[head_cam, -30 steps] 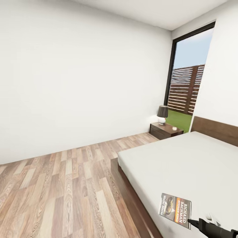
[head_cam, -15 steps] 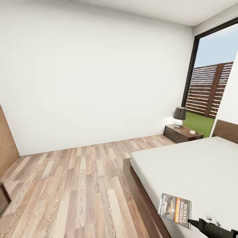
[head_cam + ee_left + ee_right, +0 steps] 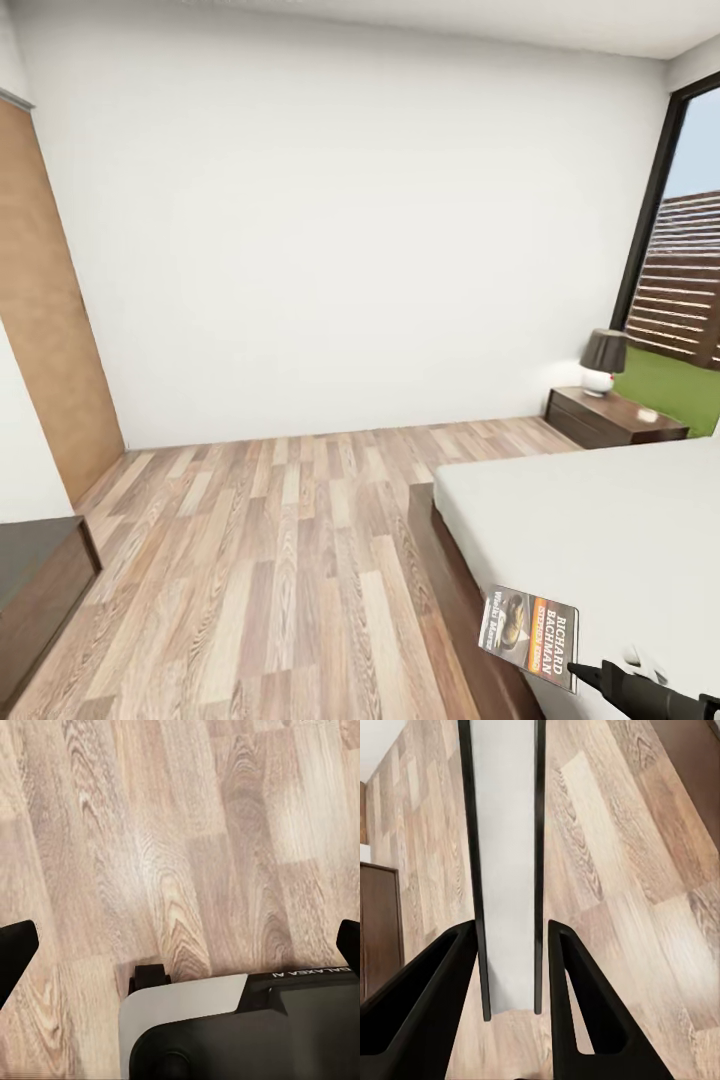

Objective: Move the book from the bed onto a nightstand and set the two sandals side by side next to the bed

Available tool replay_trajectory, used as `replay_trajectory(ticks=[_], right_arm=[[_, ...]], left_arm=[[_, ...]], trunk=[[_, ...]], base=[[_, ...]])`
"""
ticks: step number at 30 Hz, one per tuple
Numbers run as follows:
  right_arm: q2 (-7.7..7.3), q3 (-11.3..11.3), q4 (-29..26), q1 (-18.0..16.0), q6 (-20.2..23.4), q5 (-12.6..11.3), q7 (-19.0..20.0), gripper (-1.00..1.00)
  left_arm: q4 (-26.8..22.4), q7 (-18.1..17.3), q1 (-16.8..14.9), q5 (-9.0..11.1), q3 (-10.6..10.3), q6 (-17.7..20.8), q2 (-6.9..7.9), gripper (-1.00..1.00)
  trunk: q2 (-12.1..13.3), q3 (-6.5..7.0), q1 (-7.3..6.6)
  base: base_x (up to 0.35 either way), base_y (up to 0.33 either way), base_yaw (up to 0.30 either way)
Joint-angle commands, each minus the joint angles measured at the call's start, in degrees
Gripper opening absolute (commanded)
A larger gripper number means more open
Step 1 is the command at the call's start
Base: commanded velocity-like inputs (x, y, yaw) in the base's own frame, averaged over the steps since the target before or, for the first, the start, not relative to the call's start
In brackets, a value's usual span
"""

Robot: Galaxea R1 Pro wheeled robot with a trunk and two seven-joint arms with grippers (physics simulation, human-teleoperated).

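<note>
Head camera is looking forward and down across the floor (image 3: 270, 560) toward the far wall (image 3: 340, 240). Both wrist cameras are facing down at the same planks (image 3: 187, 855), seen closer.

I have the book (image 3: 529, 636) up off the bed (image 3: 600, 520), held upright at the near right with its dark cover, orange band and white "RICHARD BACHMAN" lettering facing me. In the right wrist view its grey page edge (image 3: 506, 870) runs between the two dark covers. The bed's white mattress fills the right side, on a dark brown frame. The nightstand (image 3: 612, 417), low and dark reddish-brown, stands at the far right beside the bed.
</note>
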Motion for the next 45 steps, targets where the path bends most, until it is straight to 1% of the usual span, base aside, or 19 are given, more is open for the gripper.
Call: replay_trajectory(ticks=[1, 22, 31, 38, 39, 40, 41, 42, 44, 45], right_arm=[[-0.01, -0.28, -0.06, -0.02, 0.55, -0.43, 0.07, -1.00], [-0.01, -0.28, -0.06, -0.02, 0.52, -0.41, 0.03, -1.00], [-0.01, -0.28, -0.14, -0.02, 0.49, -0.39, 0.07, -1.00], [0.12, -0.13, -0.01, -0.02, 0.25, -0.38, 0.07, -1.00], [0.24, -0.06, 0.15, -0.02, -0.60, -0.38, 0.00, -1.00], [0.64, 0.08, 0.87, -0.02, -2.79, -0.38, -0.15, -1.00], [1.42, 0.14, 1.99, -0.02, -4.89, -0.38, -0.22, -1.00], [1.94, 0.18, 2.72, -0.02, -6.07, -0.38, -0.25, -1.00], [4.04, 0.32, 5.48, -0.02, -10.77, -0.38, -0.32, -1.00], [4.70, 0.39, 6.33, -0.02, -12.49, -0.38, -0.32, -1.00]], left_arm=[[0.05, -0.13, -0.05, -0.52, 0.48, -0.16, 0.01, 1.00], [0.02, -0.13, -0.05, -0.61, 0.40, -0.16, -0.23, 1.00], [-0.06, -0.13, -0.05, -0.69, 0.37, -0.16, -0.60, 1.00], [-0.12, -0.13, -0.05, -0.69, 0.40, -0.18, -1.56, 1.00], [-0.12, -0.13, -0.05, -0.69, 0.40, -0.18, -1.61, 1.00], [-0.10, -0.13, -0.05, -0.70, 0.40, -0.21, -1.68, 1.00], [-0.09, -0.13, -0.05, -0.70, 0.40, -0.23, -1.74, 1.00], [-0.10, -0.13, -0.05, -0.70, 0.40, -0.25, -1.83, 1.00], [-0.12, -0.13, -0.05, -0.70, 0.40, -0.72, -2.32, 1.00], [-0.12, -0.13, -0.05, -0.70, 0.40, -1.12, -2.52, 1.00]], trunk=[[-0.06, -0.08, 0.01], [-0.06, -0.08, 0.01], [-0.06, -0.08, 0.01], [-0.06, -0.08, 0.01], [-0.06, -0.08, 0.01], [-0.06, -0.08, 0.01], [-0.06, -0.08, 0.01], [-0.06, -0.08, 0.01], [-0.06, -0.08, 0.01], [-0.06, -0.08, 0.01]], base=[[0.000, 0.000, 0.291], [0.000, 0.000, 0.288], [0.000, 0.000, 0.047], [0.000, 0.000, 0.001], [0.000, 0.000, 0.000], [0.000, 0.000, 0.000], [0.000, 0.000, 0.000], [0.000, 0.000, 0.000], [0.000, 0.000, 0.000], [0.000, 0.000, 0.000]])
